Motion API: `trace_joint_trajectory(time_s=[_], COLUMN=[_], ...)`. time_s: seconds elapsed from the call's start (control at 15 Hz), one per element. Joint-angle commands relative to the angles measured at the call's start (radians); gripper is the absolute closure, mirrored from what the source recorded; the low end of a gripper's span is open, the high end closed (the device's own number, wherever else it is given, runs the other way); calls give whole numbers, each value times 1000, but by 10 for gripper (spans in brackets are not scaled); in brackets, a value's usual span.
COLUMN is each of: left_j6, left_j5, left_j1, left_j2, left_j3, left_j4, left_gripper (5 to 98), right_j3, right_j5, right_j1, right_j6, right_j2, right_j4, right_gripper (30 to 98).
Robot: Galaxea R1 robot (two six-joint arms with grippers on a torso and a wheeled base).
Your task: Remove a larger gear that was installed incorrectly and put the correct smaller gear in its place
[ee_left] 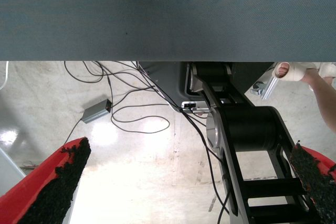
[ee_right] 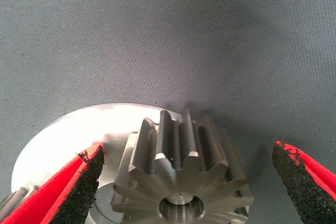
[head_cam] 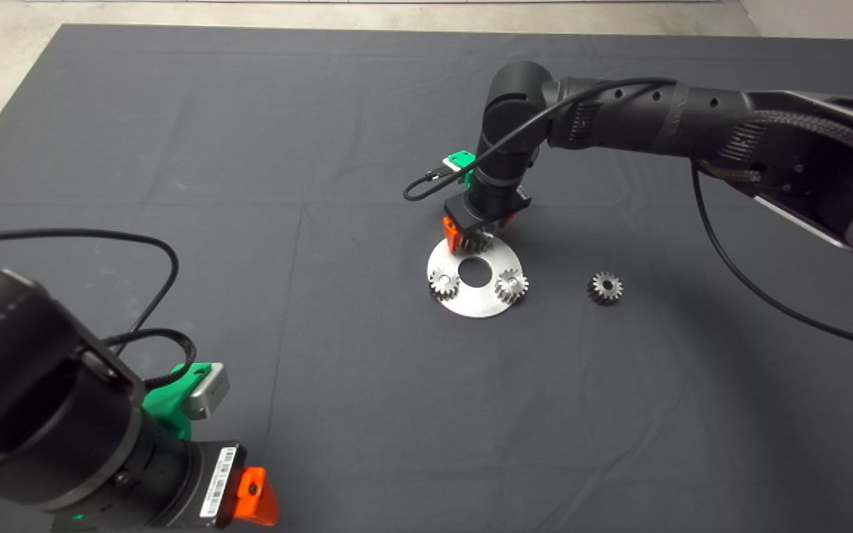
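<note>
Upright, larger gear (ee_right: 181, 174), bore skyward.

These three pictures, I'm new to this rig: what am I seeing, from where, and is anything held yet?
The big picture looks down from the robot's head onto a dark mat. The other two come from cameras on each wrist.

A round metal plate carries two small gears and, at its far edge, the larger gear. A spare smaller gear lies on the mat beside the plate.

The right hand straddles the larger gear, fingers open, not gripping. The left hand waits open at the lower left, seeing floor and cables.
</note>
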Motion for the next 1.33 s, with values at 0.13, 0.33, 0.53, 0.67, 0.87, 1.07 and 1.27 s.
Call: trace_joint_trajectory(time_s=[0.13,0.33,0.53,0.67,0.87,1.07,1.27], left_j6=[-4,-4,-4,-4,-4,-4,-4], left_j5=[2,2,2,2,2,2,2], left_j1=[5,5,5,5,5,5,7], left_j2=[0,0,0,0,0,0,0], left_j3=[13,13,13,13,13,13,13], left_j4=[-20,-19,-19,-19,-19,-19,-19], left_gripper=[55,55,55,55,55,55,55], right_j3=[8,8,8,8,8,8,9], right_j5=[-8,-8,-8,-8,-8,-8,-11], right_j1=[29,29,31,31,31,31,31], right_j6=[-4,-4,-4,-3,-3,0,0], right_j2=[11,11,11,10,9,9,9], right_j4=[-30,-30,-30,-30,-30,-29,-29], right_gripper=[478,494,532,575,586,618,637])
